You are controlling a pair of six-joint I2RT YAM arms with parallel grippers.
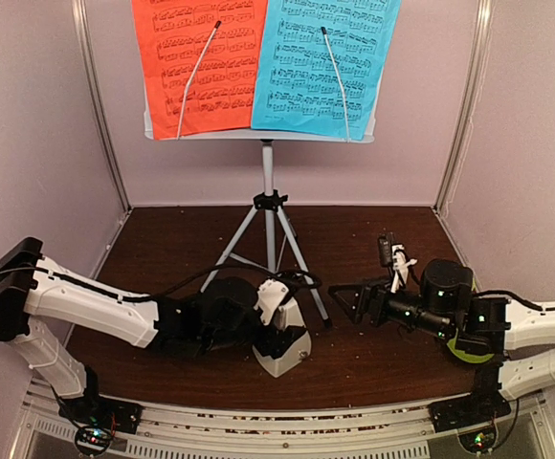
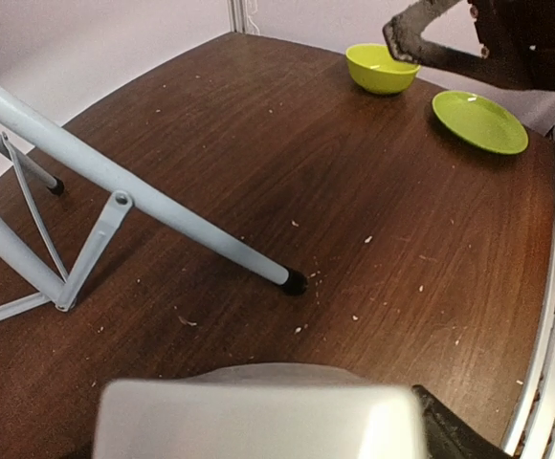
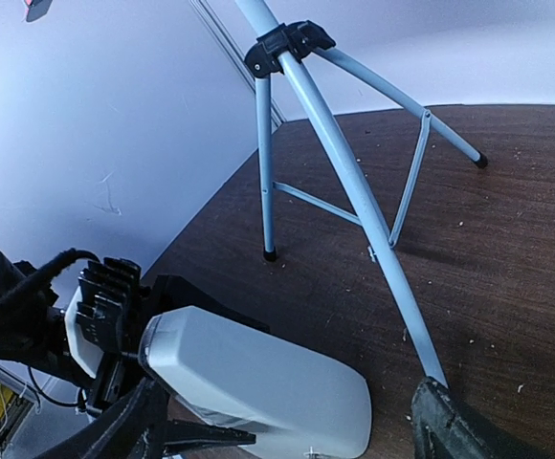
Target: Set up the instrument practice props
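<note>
Metronome (image 1: 280,350) near tripod leg (image 1: 301,266), bowl (image 2: 381,69) (plate (image 2: 479,121) beside)

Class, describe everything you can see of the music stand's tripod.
The tripod stands upright on the dark wooden table: pale silver metal tubes, a black collar joining three spread legs, thin braces, black rubber feet. Its pole carries the desk holding a red page and a blue page.

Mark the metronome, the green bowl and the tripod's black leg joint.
metronome (image 1: 285,356): top external view, lower body.
lime-green bowl (image 2: 383,82): left wrist view, outer wall.
black leg joint (image 3: 287,43): right wrist view, hub where the legs meet.
</note>
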